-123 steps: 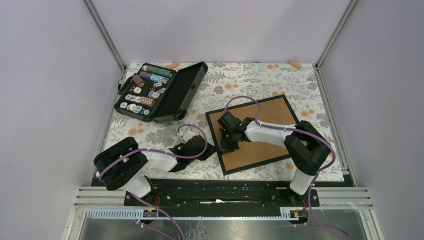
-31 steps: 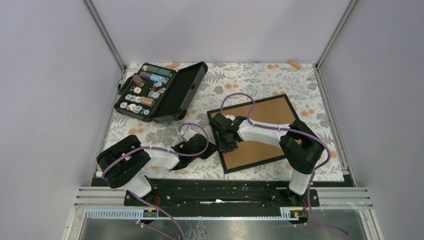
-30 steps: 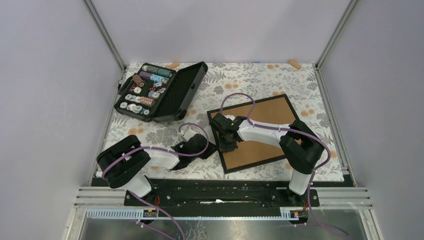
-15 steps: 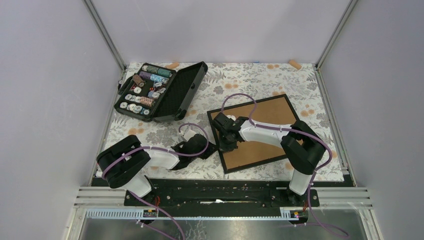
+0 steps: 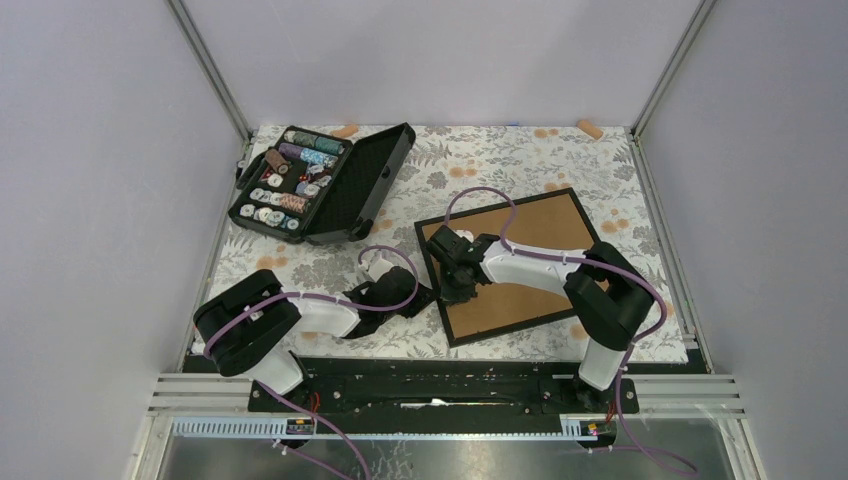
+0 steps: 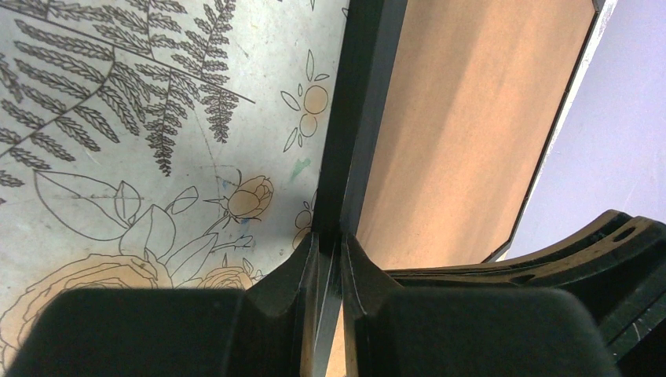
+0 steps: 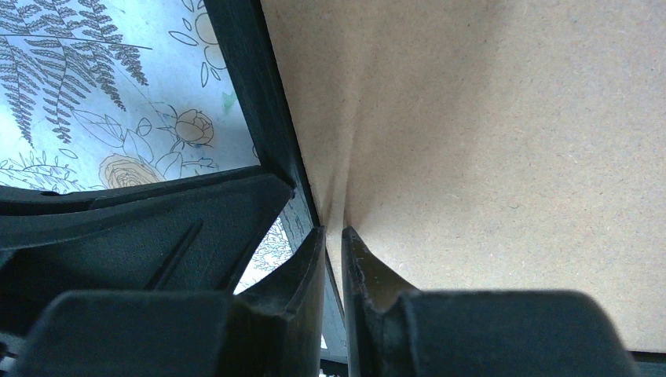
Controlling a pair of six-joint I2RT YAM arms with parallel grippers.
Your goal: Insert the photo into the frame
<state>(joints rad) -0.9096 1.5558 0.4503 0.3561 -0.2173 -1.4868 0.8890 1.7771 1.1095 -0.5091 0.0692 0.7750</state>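
Left hand pinched shut on frame left rim, near corner. Right hand almost closed beside that rim; grip unclear.

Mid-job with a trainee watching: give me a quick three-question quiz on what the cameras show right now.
1. True or false: the frame lies back up, its brown board showing.
2. Fill in: the open case of poker chips sits near the table's far ___ corner.
3. What is the left gripper shut on? A) the frame's black edge B) the case of poker chips C) nothing
Key: 1 true; 2 left; 3 A.
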